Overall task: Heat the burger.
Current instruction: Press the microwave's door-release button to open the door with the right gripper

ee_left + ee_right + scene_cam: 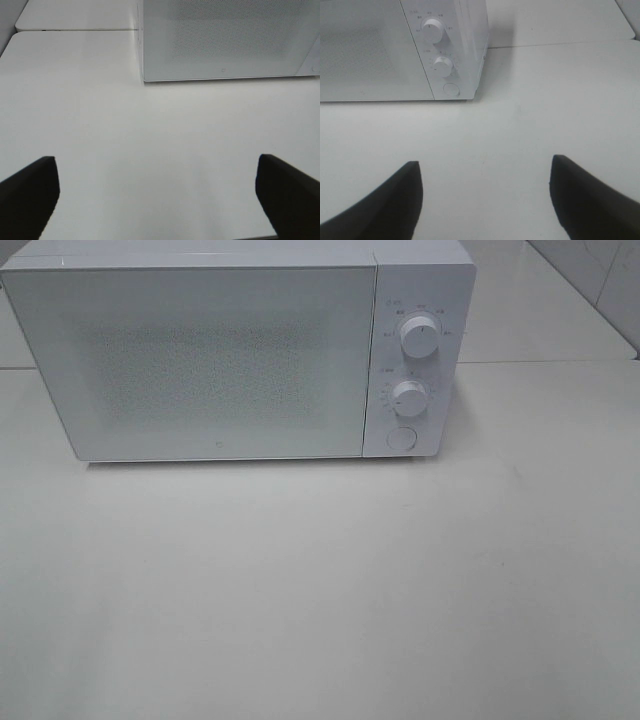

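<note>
1 microwave (pixel 220 360), 2 knobs (pixel 421 336) (pixel 410 397), 1 button (pixel 400 438)

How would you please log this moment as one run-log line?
white box-shaped microwave: door closed | burger: not in view | left end effector: open, empty | right end effector: open, empty

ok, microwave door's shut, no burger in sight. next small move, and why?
Probably bring the right gripper to the round white button under the two dials on the white boxy microwave to pop the door. The door is closed; this gripper is open, empty and faces that button.
</note>
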`<state>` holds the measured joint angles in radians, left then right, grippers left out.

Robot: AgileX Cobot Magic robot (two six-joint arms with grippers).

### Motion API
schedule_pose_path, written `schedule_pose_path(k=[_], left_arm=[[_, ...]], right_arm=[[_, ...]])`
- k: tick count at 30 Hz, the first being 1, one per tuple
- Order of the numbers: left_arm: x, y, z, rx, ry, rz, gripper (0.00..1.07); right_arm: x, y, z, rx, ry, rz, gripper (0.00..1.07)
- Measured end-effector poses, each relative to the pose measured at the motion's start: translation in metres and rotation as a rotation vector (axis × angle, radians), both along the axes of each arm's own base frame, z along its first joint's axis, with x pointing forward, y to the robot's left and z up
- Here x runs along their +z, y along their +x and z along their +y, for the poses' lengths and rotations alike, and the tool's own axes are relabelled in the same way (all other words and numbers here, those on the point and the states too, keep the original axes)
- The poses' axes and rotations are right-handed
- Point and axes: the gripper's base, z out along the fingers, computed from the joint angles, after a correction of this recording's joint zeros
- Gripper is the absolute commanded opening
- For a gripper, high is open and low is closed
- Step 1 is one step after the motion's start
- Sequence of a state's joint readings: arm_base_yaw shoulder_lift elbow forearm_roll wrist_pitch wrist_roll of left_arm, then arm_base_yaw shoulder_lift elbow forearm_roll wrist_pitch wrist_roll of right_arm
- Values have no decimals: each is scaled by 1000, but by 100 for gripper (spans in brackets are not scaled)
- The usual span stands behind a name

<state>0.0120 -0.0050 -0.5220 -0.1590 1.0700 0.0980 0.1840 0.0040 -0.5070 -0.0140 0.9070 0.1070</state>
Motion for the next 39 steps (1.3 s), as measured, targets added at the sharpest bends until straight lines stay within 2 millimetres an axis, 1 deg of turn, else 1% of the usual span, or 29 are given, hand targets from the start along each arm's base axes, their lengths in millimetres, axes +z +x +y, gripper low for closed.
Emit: schedule_pose_path(k=[1, 3, 4, 6, 7, 8, 10, 11, 13, 14, 15, 17, 20, 22, 23, 25, 28, 29, 30, 31, 32, 33, 34, 35, 36, 37, 39], left_arm=[[0, 0, 0, 0, 0, 0, 100], [0, 0, 0, 0, 0, 0, 100], [0, 0, 0, 0, 0, 0, 100], [0, 0, 0, 0, 0, 0, 100], [0, 0, 0, 0, 0, 0, 100], [0, 0, 0, 0, 0, 0, 100], [0, 0, 0, 0, 0, 0, 100], [0, 0, 0, 0, 0, 0, 100], [0, 0, 0, 0, 0, 0, 100], [0, 0, 0, 0, 0, 0, 100], [0, 0, 0, 0, 0, 0, 100], [0, 0, 0, 0, 0, 0, 100], [0, 0, 0, 0, 0, 0, 100], [0, 0, 0, 0, 0, 0, 100], [0, 0, 0, 0, 0, 0, 100], [0, 0, 0, 0, 0, 0, 100], [0, 0, 0, 0, 0, 0, 100], [0, 0, 0, 0, 0, 0, 100], [0, 0, 0, 0, 0, 0, 100], [0, 0, 0, 0, 0, 0, 100], [0, 0, 0, 0, 0, 0, 100], [0, 0, 0, 0, 0, 0, 100], [0, 0, 0, 0, 0, 0, 100], [0, 0, 0, 0, 0, 0, 100], [0, 0, 0, 0, 0, 0, 100], [0, 0, 0, 0, 0, 0, 100], [0, 0, 0, 0, 0, 0, 100]], right_arm=[[0, 0, 0, 0, 0, 0, 69], [5, 9, 2, 1, 2, -14, 69], [5, 9, 2, 1, 2, -14, 69], [10, 22, 4, 2, 3, -24, 69], [10, 22, 4, 2, 3, -24, 69], [13, 30, 6, 2, 4, -31, 69], [15, 34, 6, 2, 5, -37, 69], [17, 44, 8, 3, 5, -37, 69], [18, 48, 9, 3, 5, -35, 69], [19, 57, 11, 4, 3, -29, 69], [19, 57, 11, 4, 3, -29, 69], [20, 75, 14, 5, 2, -23, 69], [20, 80, 15, 5, 2, -20, 69], [19, 98, 19, 6, 0, -11, 69], [19, 98, 19, 6, 0, -11, 69], [17, 111, 21, 7, -1, -6, 69], [17, 115, 22, 7, -1, -9, 69], [15, 124, 24, 8, -1, -6, 69], [14, 128, 24, 8, -2, -2, 69], [14, 128, 24, 8, -2, -2, 69], [12, 137, 26, 9, -2, -1, 69], [10, 141, 27, 9, -2, -1, 69], [10, 141, 27, 9, -2, -1, 69], [9, 149, 29, 10, -1, -8, 69], [8, 154, 29, 10, 0, -13, 69], [8, 154, 29, 10, 0, -13, 69], [5, 165, 32, 9, 8, -27, 69]])
